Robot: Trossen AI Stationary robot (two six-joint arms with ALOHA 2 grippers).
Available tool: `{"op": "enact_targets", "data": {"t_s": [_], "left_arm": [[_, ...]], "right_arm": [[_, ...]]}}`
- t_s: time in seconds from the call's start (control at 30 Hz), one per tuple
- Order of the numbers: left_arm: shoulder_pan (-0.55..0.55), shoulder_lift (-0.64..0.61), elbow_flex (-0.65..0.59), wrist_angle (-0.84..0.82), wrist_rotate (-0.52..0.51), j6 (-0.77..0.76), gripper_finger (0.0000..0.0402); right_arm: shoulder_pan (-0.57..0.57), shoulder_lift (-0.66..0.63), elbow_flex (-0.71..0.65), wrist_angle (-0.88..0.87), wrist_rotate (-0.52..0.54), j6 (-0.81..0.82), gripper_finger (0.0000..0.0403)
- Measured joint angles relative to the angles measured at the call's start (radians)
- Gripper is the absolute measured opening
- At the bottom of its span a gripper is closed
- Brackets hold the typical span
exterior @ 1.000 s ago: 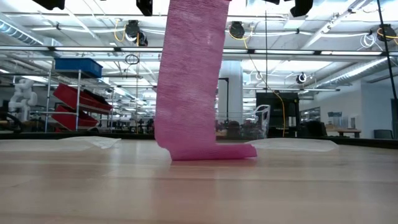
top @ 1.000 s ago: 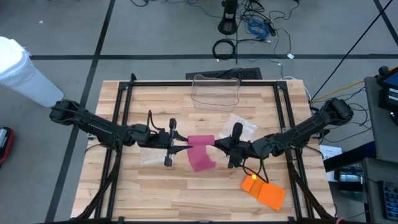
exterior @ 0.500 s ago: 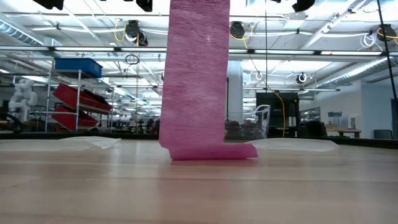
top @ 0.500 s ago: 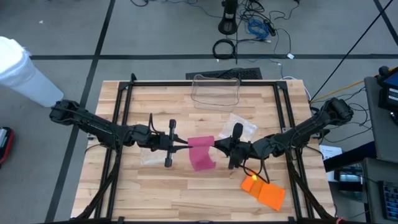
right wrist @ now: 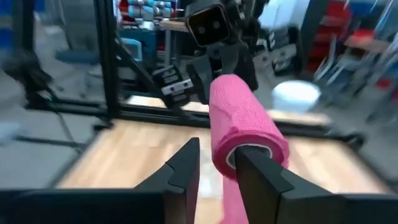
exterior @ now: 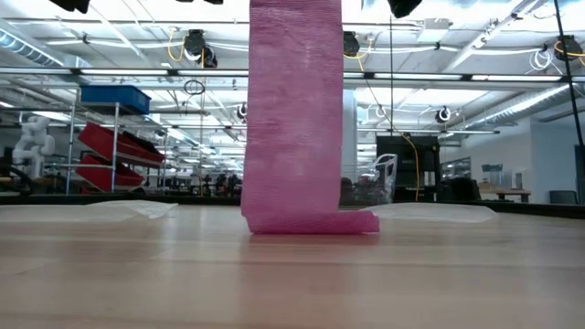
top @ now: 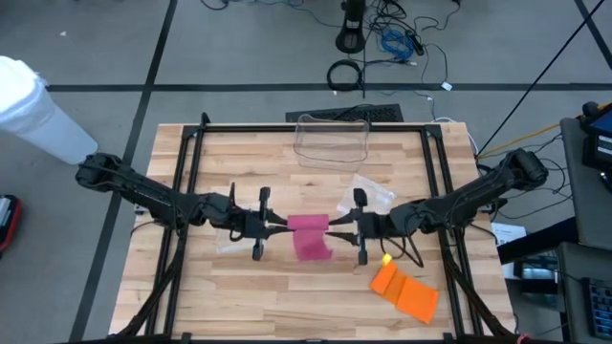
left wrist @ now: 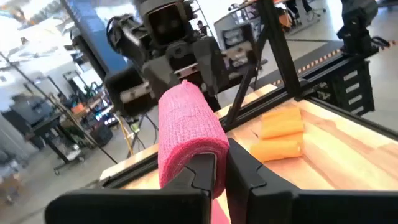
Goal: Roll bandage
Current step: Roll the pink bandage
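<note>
A pink bandage roll (top: 308, 223) hangs level above the table's middle, between my two grippers. A strip of it (exterior: 294, 119) drops straight down from the roll. The strip's lower end (exterior: 320, 222) lies folded on the wooden table (top: 249, 296). My left gripper (top: 283, 225) comes level from the left and is shut on the roll's left end. Level from the right comes my right gripper (top: 333, 227), which stands open at the other end. My left gripper pinches the rim of the roll's left end (left wrist: 208, 154) between its two fingers, coming level from the table's left, along the roll's axis. The roll is lifted clear and lies level. My right gripper has one finger (right wrist: 252, 163) in the hollow of the roll's right end (right wrist: 231, 155). Its other finger (right wrist: 186, 165) stands off the outer side with a gap.
A clear plastic box (top: 333, 139) stands at the far middle. An orange packet (top: 406, 291) lies near right, and clear wrappers (top: 375, 191) lie beside the arms. Black frame rails (top: 182, 191) run along both sides of the table.
Both wrists have rolled about their own axes without travelling. My left gripper has shut on the roll's left end, and my right gripper has opened at the right end. The hanging strip has shifted a little to the right in the low view and hangs straighter.
</note>
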State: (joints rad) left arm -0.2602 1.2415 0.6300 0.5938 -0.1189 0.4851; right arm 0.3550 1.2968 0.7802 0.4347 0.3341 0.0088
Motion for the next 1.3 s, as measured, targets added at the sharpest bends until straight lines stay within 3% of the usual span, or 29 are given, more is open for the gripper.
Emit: {"op": "enact_targets", "data": {"t_s": [0.2, 0.4, 0.63, 1.03, 1.3], "left_arm": [[-0.022, 0.001, -0.002, -0.003, -0.015, 0.079, 0.0016], [-0.028, 0.001, -0.002, -0.007, -0.037, 0.098, 0.0016], [-0.028, 0.003, -0.003, 0.003, -0.041, -0.041, 0.0048], [0.001, 0.002, 0.008, 0.003, 0.018, -0.303, 0.0151], [0.044, 0.002, 0.01, 0.006, 0.02, -0.452, 0.0161]], "right_arm": [[-0.066, 0.0, 0.008, -0.027, -0.089, 0.206, 0.009], [-0.094, 0.0, 0.009, -0.04, -0.133, 0.227, 0.0087], [-0.098, 0.0, 0.01, -0.075, -0.13, 0.068, 0.0013], [-0.046, 0.002, 0.01, -0.079, 0.022, -0.212, 0.0003], [-0.008, 0.004, 0.01, -0.087, 0.104, -0.414, 0.0001]]}}
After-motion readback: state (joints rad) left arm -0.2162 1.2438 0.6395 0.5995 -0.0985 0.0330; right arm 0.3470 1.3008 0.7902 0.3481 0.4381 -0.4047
